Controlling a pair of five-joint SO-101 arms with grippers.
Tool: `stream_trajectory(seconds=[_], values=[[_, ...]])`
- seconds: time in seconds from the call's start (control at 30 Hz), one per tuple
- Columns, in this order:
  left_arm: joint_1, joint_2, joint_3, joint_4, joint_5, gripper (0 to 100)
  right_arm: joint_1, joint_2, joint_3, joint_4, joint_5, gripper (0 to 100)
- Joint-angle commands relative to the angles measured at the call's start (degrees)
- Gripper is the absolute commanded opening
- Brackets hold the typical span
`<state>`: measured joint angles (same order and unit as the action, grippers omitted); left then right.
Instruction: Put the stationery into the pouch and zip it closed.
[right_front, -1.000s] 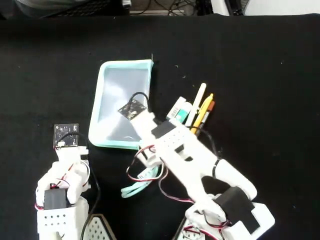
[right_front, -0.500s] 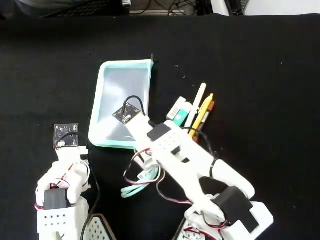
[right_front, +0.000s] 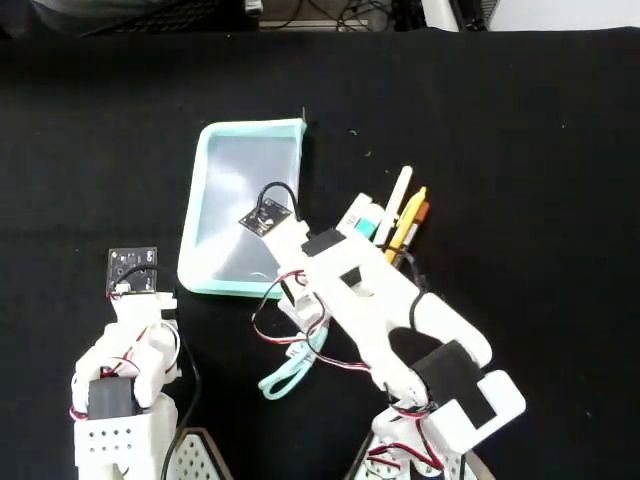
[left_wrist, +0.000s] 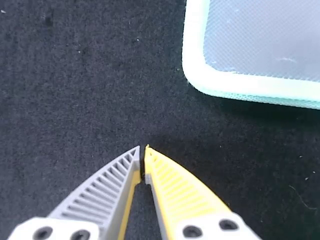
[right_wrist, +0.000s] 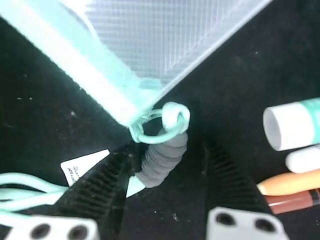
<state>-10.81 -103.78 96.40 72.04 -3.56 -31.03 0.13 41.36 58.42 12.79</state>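
A black table (right_front: 520, 150), with dark cables (right_front: 340, 15) beyond its far edge

The pouch (right_front: 245, 205) lies flat on the table (right_front: 520, 130), left of centre, and the stationery (right_front: 400, 218) lies bunched to its right, near it but apart. The right gripper (right_wrist: 167, 155) is at the pouch's near right corner with the zip pull (right_wrist: 161, 162) between its fingers, and a looped cord (right_front: 290, 372) lies on the table nearer the arm bases. The left gripper (left_wrist: 142, 148) sits just off the pouch's near left corner, apart from it.
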Motion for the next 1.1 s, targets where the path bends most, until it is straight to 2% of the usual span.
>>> stream_trajectory(seconds=[0.0,0.07,0.17,0.33,0.47,0.67,0.87,1.07], values=[[0.22,-0.44,0.92,0.88,0.18,3,0.97,-2.42,-2.07,-0.88,1.05,7.7],[0.22,-0.44,0.92,0.88,0.18,3,0.70,-5.49,-2.07,-0.62,3.52,0.7],[0.22,-0.44,0.92,0.88,0.18,3,0.88,-10.33,-1.19,2.20,6.68,1.3],[0.22,-0.44,0.92,0.88,0.18,3,0.70,-20.70,0.57,9.23,6.86,1.2],[0.22,-0.44,0.92,0.88,0.18,3,0.79,-31.96,5.49,9.67,6.86,1.2],[0.22,-0.44,0.92,0.88,0.18,3,0.88,-50.86,19.12,2.99,7.21,1.3],[0.22,-0.44,0.92,0.88,0.18,3,0.88,-66.68,35.21,-9.41,7.21,1.4],[0.22,-0.44,0.92,0.88,0.18,3,0.97,-74.07,36.26,-10.02,7.21,1.4]])
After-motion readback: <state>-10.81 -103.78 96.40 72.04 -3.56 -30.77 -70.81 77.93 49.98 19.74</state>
